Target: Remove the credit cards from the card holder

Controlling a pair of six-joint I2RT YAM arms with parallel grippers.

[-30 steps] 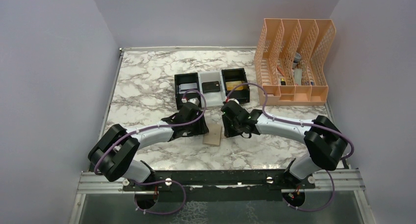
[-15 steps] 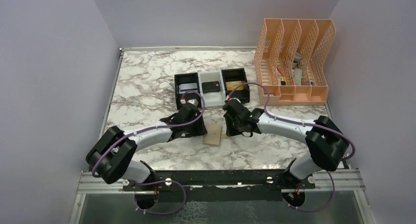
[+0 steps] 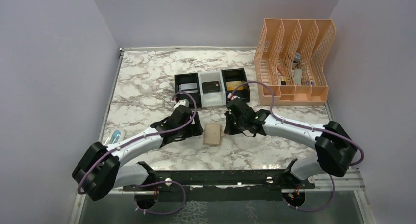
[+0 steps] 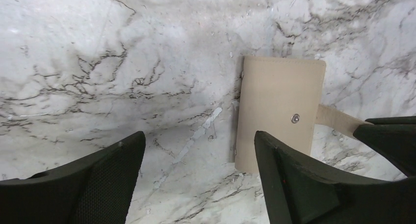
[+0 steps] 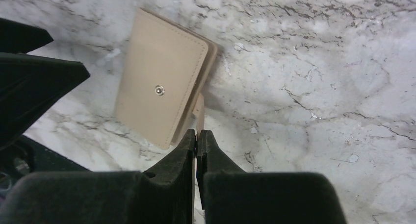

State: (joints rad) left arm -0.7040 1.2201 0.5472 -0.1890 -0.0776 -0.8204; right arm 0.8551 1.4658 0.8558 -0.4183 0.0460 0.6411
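Three credit cards lie in the small bins toward the far edge of the tabletop, so removal looks done, while the card holder lies folded shut mid-tabletop (contents hidden), its strap pinched tight by the right gripper, and the left gripper is spread wide beside it.

On my feed the card holder, lying between the two pincers, is plain tan with matching stitching and one silver snap stud. Its strap, running into the right pincer, is the same tan. Both pincers are matte black, and the left pincer has a fine mesh texture. Under them I see the table, white marble veined grey and black. Beyond the pincers, two black bins flank a white bin. Farther right is a peach mesh organizer.
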